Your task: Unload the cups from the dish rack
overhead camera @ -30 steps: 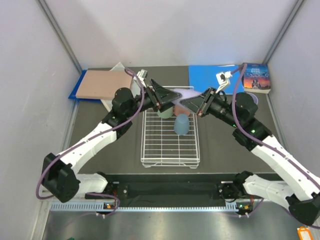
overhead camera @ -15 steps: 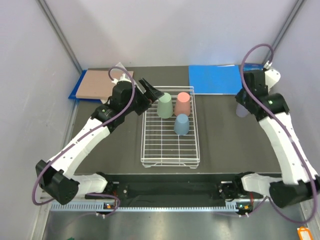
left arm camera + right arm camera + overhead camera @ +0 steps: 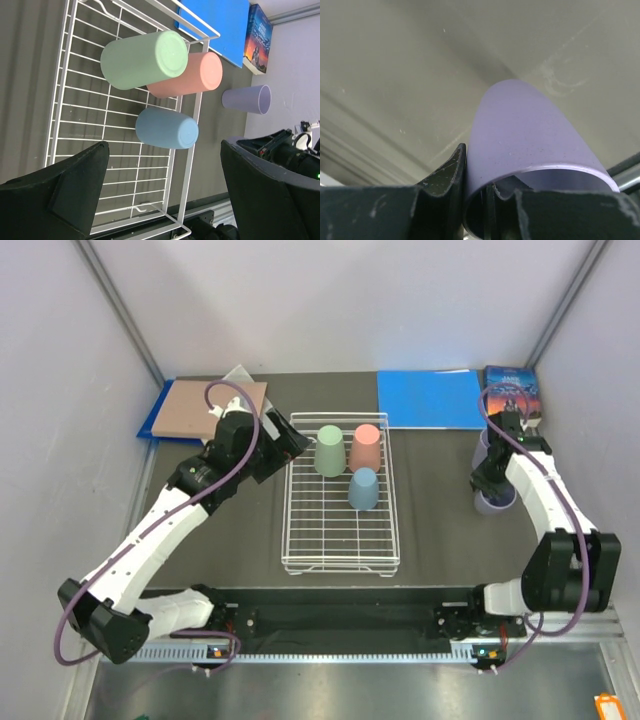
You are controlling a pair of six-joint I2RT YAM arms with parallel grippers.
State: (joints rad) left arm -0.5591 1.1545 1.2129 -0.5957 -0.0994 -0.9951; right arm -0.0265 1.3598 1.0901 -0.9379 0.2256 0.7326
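Cups stand upside down in the dish rack: green cup, pink cup, blue cup. The purple cup is right of it, near a book with unreadable cover text. Left gripper gapes beside the rack. The right wrist view shows the right gripper pinching the purple rim.

Ahead of left gripper, black fingers: white wire-grid dish rack; pale green cup, salmon pink cup, light blue cup. In black right gripper: lilac cup. Beyond left gripper: plain blue folder, book with dark illustrated cover. Below: dark grey table.
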